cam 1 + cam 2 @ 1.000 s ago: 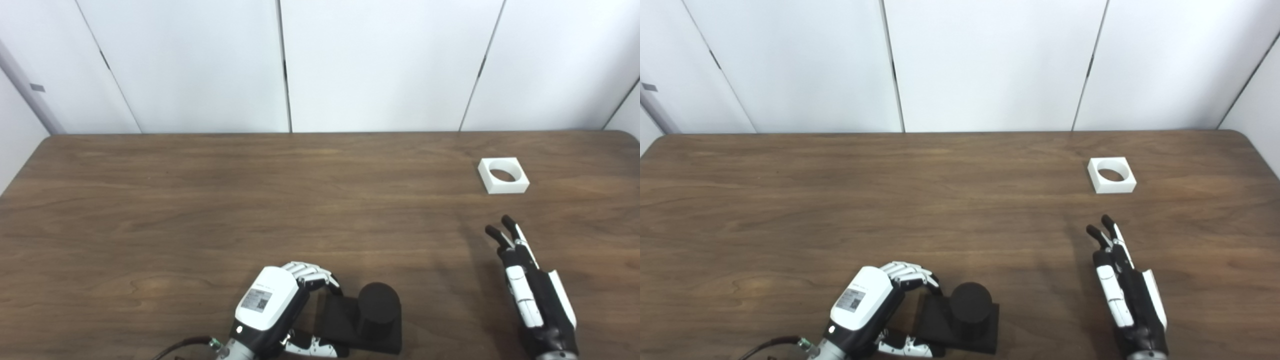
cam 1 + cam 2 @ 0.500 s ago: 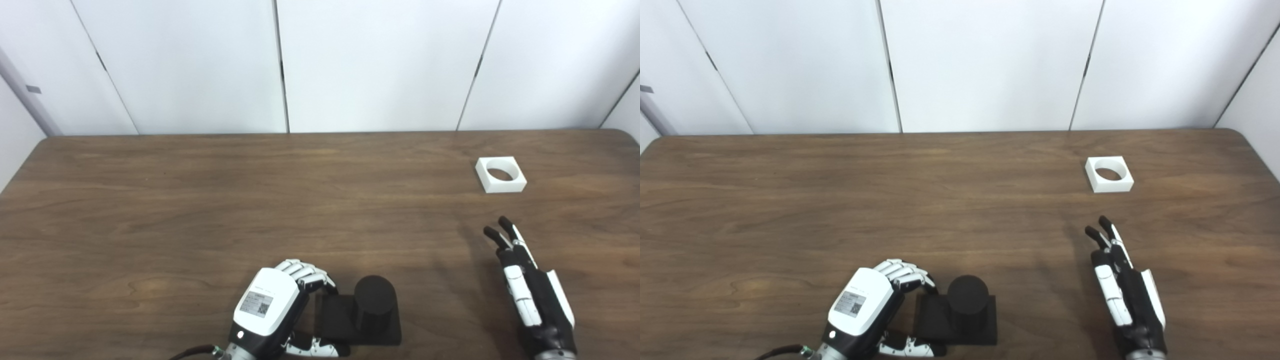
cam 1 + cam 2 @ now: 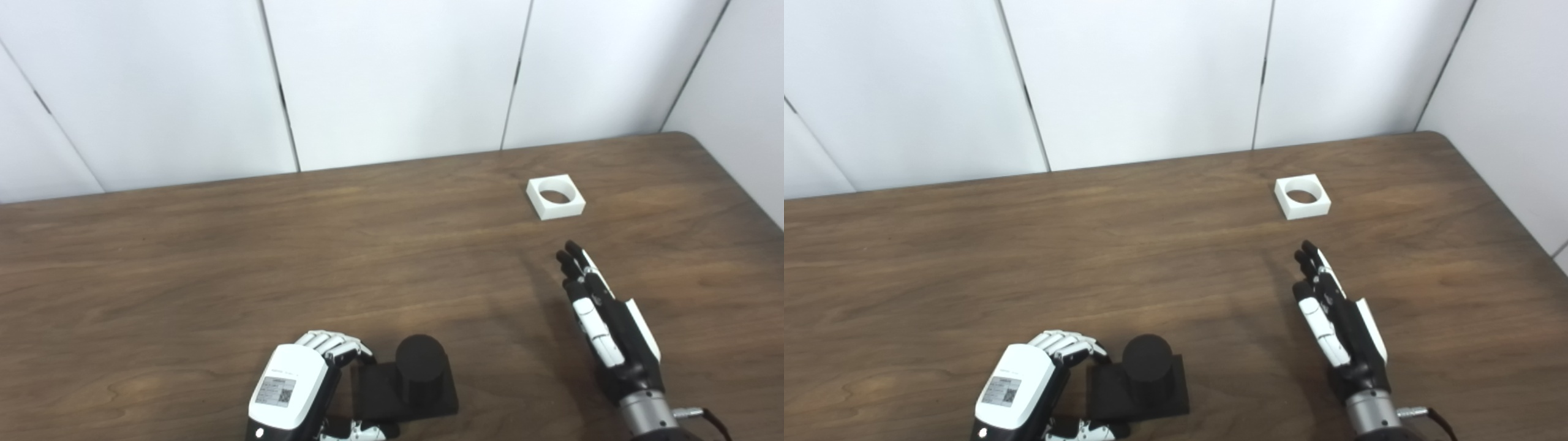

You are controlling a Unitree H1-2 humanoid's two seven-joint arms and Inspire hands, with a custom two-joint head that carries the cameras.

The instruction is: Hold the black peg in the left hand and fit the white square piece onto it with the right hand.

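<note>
— Left eye view, from the left?
— Left hand curled around the base of the one black peg, at the table's near edge.
— Right?
— Right hand flat, fingers straight, holding nothing. One white piece lies beyond, untouched.
— Changes?
— Camera swung right; right hand edged forward.

Both head cameras are looking down and forward from the near edge of the table, facing the far white wall panels. Sitting side by side, they are sharing almost the whole tabletop, the right eye view showing slightly more of the right edge.
</note>
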